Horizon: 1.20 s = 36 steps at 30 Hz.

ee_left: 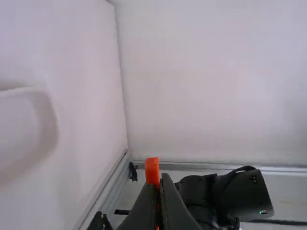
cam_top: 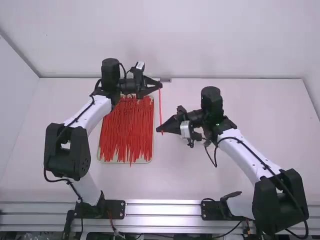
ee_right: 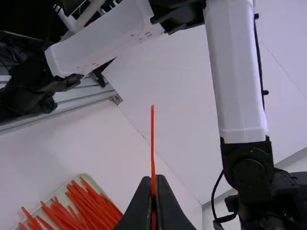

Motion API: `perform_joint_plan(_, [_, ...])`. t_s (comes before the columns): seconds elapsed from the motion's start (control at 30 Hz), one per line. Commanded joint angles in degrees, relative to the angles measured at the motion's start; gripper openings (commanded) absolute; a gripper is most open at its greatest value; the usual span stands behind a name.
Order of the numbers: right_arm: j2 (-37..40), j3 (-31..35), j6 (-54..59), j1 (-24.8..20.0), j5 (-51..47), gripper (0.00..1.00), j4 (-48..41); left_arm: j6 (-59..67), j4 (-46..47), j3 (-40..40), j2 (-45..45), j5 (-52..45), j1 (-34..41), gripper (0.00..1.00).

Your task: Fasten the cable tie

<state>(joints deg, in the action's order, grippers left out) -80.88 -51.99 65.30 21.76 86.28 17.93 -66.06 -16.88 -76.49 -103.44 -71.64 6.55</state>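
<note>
1. At the left, a tray (cam_top: 145,161) on the tabletop (cam_top: 260,105) holds a heap of spare ties (cam_top: 127,127), all red.
2. Past the tray's far right corner, the left gripper (cam_top: 155,86) is closed on a blocky orange-red end, which I take to be the head of the tie (cam_top: 160,107).
3. The tie runs straight from those fingertips back toward the arms' bases, just beside the tray's right edge.
4. The right gripper (cam_top: 161,130) is clamped tight on the thin strap near its other end.
5. It looks like a light, slick plastic strip: stiff edge-on, springy when bent flat, and quick to twist. I'd hold the head by its sides with the slot clear. I'd pinch the tail a little behind its tip, leaving a free stub to thread.
</note>
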Motion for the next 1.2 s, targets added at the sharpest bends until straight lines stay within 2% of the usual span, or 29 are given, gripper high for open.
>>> perform_joint_plan(0.0, [-0.1,0.5,-13.2,0.8,3.1,0.00,2.5,2.2,-1.8,0.0,0.0,0.6,-0.2,0.02])
perform_joint_plan(0.13, [-0.1,0.5,-27.3,0.8,3.1,0.00,11.1,2.9,-6.2,0.0,0.0,0.5,-0.7,0.02])
perform_joint_plan(0.23, [-0.1,0.5,-45.4,0.8,3.1,0.00,25.6,2.9,-10.4,0.0,0.0,0.3,-1.1,0.02])
perform_joint_plan(0.37, [-0.1,0.1,-62.2,0.8,0.2,0.00,38.6,2.9,-12.6,0.0,0.0,0.3,-0.9,0.02])
perform_joint_plan(0.47, [-0.1,-0.2,-78.6,0.8,-7.5,0.00,48.5,3.0,-13.7,0.0,0.0,0.3,-1.3,0.01])
perform_joint_plan(0.53, [-0.1,-0.2,-84.3,0.8,-11.3,0.00,51.1,3.5,-13.6,0.0,0.0,0.4,-1.1,0.02])
perform_joint_plan(0.6, [-0.1,-0.1,-96.7,0.7,-19.8,0.00,53.6,4.3,-13.9,0.0,0.0,0.6,-1.2,0.01])
perform_joint_plan(0.7, [-0.1,0.0,-106.6,0.7,-24.1,0.00,53.0,4.6,-13.8,0.0,0.0,0.4,-1.7,0.01])
perform_joint_plan(0.77, [-0.1,0.0,-114.2,0.7,-25.4,0.00,48.9,4.7,-13.8,0.0,0.0,0.3,-1.6,0.01])
perform_joint_plan(1.03, [-0.1,0.0,-108.4,-0.3,-27.7,0.00,35.4,7.6,-14.7,0.0,0.0,-1.0,-1.9,0.01])
perform_joint_plan(1.17, [-0.1,0.0,-109.0,0.1,-27.7,0.00,31.1,16.5,-20.2,0.0,0.0,-4.1,-2.0,0.01])
